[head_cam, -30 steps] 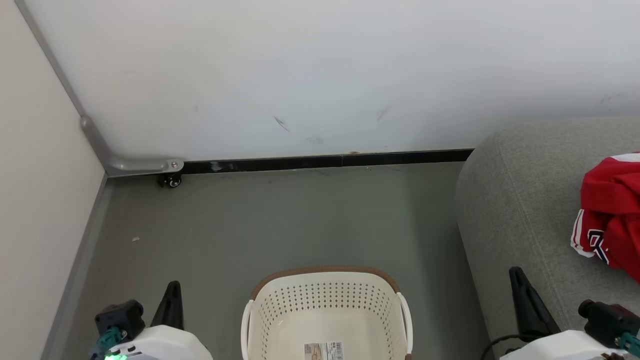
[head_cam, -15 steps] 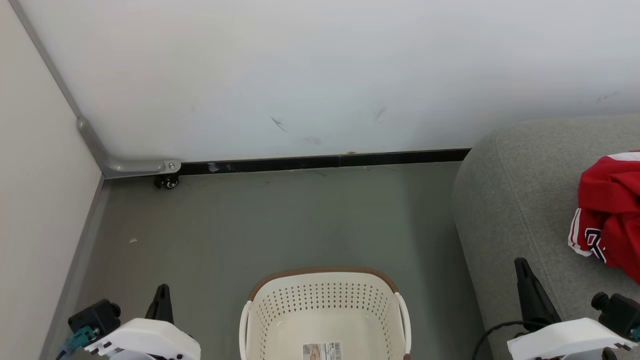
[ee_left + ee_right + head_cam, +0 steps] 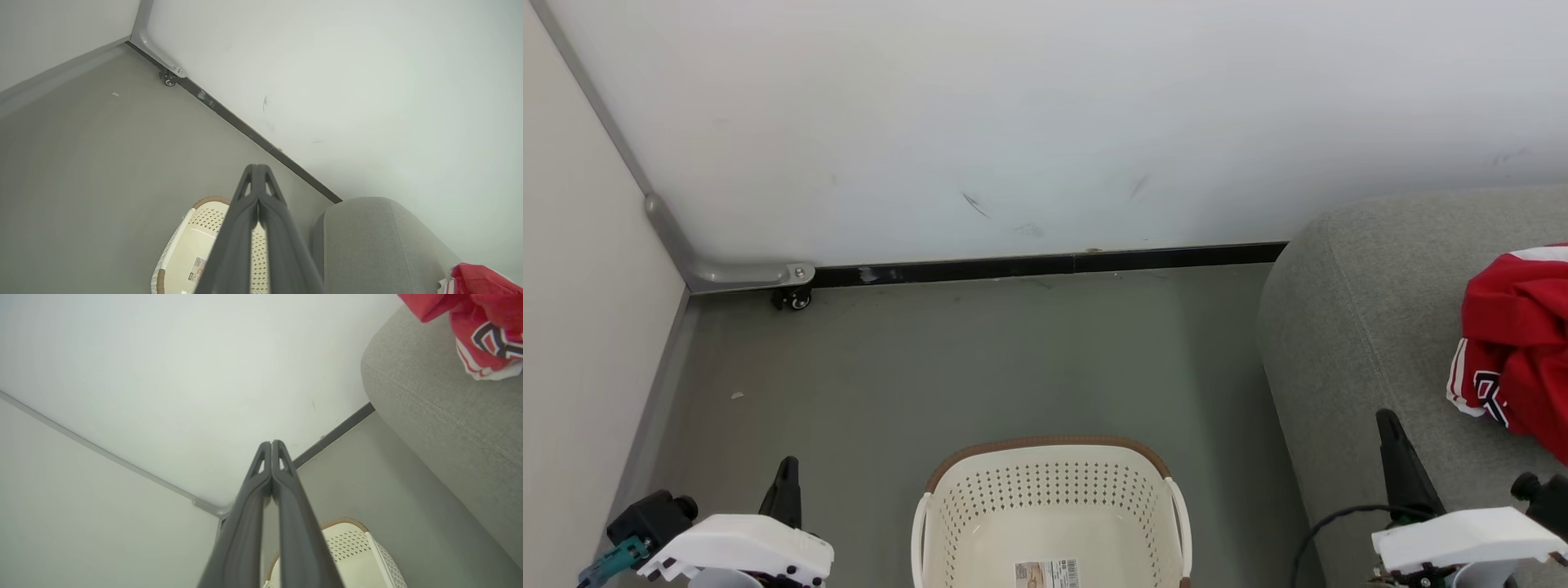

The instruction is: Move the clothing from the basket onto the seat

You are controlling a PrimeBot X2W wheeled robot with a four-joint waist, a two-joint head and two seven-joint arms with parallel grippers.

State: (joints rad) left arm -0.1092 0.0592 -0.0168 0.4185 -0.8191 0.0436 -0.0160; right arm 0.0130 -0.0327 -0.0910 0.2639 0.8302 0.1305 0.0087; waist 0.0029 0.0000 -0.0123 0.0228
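Head view: left tool point(image 3: 786, 478) sits low at the left, both dark fingers pressed together with nothing between them. The left wrist view agrees: the fingers meet along one seam up to the tips. Right tool point(image 3: 1388, 425) is low at the right, its fingers likewise pressed together and pinching nothing, and the right wrist view shows the same closed pair. Between the two tools the basket point(image 3: 1049, 445) stands on the floor point(image 3: 980, 359), cut off by the bottom edge. It is cream with perforated walls and a brown rim, and the barcode label point(image 3: 1049, 573) on its bottom is in plain sight. Just right of the basket, not touching it, is the grey fabric seat point(image 3: 1347, 327) with a rounded corner; the right tool shows in front of its near part. The clothing point(image 3: 1519, 327) lies on top of the seat at the right frame edge, a crumpled red jersey heap with white striped trim and dark lettering, apart from the right tool. Cannot tell how many garments are in the heap. Further back, a black baseboard point(image 3: 1054, 264) runs along the foot of the white wall point(image 3: 1045, 122). At the left corner there is a grey metal bracket point(image 3: 735, 272) with a small caster point(image 3: 796, 300) under it.
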